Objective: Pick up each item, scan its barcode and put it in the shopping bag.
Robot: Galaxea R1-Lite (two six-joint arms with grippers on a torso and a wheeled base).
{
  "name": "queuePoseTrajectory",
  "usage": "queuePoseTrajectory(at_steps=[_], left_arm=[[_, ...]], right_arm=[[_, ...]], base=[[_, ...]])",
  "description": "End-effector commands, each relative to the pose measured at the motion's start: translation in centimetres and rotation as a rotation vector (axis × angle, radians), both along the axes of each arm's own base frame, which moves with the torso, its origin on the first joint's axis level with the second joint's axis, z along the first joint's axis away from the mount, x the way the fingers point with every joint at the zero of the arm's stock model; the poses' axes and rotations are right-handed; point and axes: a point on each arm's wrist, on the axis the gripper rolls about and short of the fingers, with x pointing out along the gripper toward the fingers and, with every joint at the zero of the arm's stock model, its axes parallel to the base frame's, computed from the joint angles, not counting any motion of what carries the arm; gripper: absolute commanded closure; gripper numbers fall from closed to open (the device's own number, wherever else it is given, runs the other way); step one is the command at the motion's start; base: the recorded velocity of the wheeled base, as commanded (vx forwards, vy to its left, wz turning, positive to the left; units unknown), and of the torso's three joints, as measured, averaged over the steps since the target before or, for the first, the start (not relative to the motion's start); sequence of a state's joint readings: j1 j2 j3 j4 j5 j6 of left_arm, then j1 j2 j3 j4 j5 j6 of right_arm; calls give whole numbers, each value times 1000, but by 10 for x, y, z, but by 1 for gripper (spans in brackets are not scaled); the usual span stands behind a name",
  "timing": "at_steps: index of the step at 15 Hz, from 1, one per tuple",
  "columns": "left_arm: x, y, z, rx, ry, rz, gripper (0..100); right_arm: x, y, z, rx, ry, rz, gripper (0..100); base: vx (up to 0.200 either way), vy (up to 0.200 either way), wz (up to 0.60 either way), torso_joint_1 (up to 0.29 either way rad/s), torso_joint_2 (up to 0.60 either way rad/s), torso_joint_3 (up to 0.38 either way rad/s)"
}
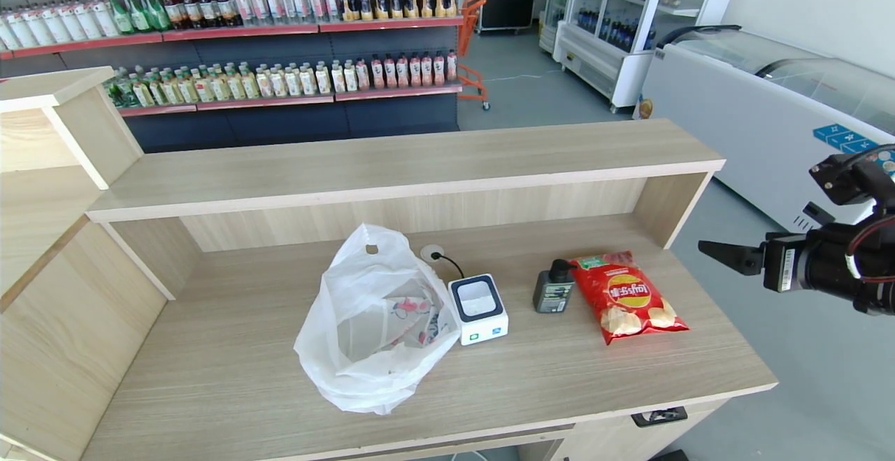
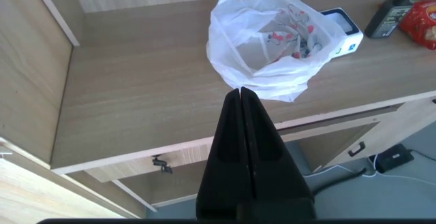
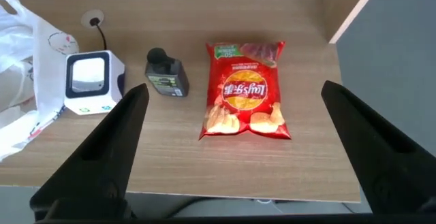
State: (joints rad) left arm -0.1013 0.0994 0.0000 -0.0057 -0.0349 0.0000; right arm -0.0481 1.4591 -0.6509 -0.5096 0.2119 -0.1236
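Head view gives us the chip bag point(image 1: 633, 296) lying flat near the right edge of the worktop point(image 1: 231, 377). Its long axis runs from back edge to front edge on a slight slant, with the green-banded end toward the back. It is red and glossy, with a yellow roundel and pictured crisps at the front end. Just beside it, toward the middle, is a dark grey bottle point(image 1: 554, 287) with its black cap toward the back; we cannot tell whether it stands or lies. Next comes the white scanner point(image 1: 478, 308), window up, with its cable running to a hole near the back. The white shopping bag point(image 1: 374, 321) presses against the scanner's far side, mouth open, with something red-printed inside.

Our right pincer point(image 3: 235, 91) hangs off the right edge, fingers spread wide. Our left pincer point(image 2: 242, 98) is pressed together, empty, off the front edge before the shopping bag.
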Motion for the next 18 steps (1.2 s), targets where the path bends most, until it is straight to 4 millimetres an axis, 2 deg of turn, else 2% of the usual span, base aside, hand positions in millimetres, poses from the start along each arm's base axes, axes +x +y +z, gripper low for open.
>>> queuePoseTrajectory(at_steps=[1, 3, 6, 10, 12, 18], left_arm=[[0, 0, 0, 0, 0, 0, 100], [0, 0, 0, 0, 0, 0, 100], [0, 0, 0, 0, 0, 0, 100], [0, 0, 0, 0, 0, 0, 100], [0, 0, 0, 0, 0, 0, 100], [0, 0, 0, 0, 0, 0, 100]], right_arm=[[27, -10, -44, -20, 17, 38, 0], [26, -18, -62, -46, 26, 129, 0], [18, -20, -80, -66, 84, 176, 0], [31, -33, -93, -51, 81, 233, 0], [35, -45, -110, -117, 92, 271, 0], [56, -56, -127, -143, 110, 289, 0]], base=[[0, 0, 0, 0, 0, 0], [0, 0, 0, 0, 0, 0], [0, 0, 0, 0, 0, 0], [0, 0, 0, 0, 0, 0], [0, 0, 0, 0, 0, 0], [0, 0, 0, 0, 0, 0]])
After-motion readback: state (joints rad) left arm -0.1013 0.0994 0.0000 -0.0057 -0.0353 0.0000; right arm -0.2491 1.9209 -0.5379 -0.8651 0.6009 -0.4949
